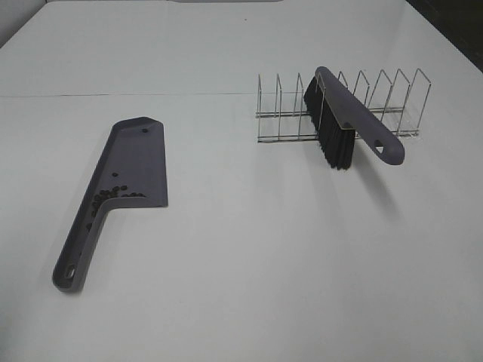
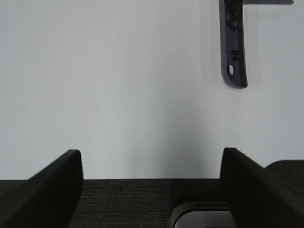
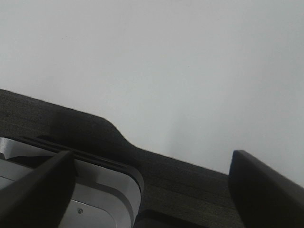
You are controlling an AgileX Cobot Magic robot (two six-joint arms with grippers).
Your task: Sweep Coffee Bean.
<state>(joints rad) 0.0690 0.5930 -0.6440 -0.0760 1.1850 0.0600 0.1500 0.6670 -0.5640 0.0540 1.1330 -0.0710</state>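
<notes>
A purple-grey dustpan (image 1: 128, 173) lies on the white table at the left, its handle pointing toward the near edge. Several small dark coffee beans (image 1: 113, 197) sit inside it near the handle's root; some show in the left wrist view as coffee beans (image 2: 231, 19) on the dustpan handle (image 2: 235, 57). The matching brush (image 1: 343, 121) rests across a wire rack (image 1: 343, 109), bristles down. Neither arm shows in the exterior high view. My left gripper (image 2: 152, 183) is open over the table's near edge, nothing between its fingers. My right gripper (image 3: 152, 183) is likewise open and empty.
The wire rack stands at the back right with several upright dividers. A dark strip (image 2: 142, 199) borders the table's near edge, and a grey device (image 3: 71, 190) shows below the right gripper.
</notes>
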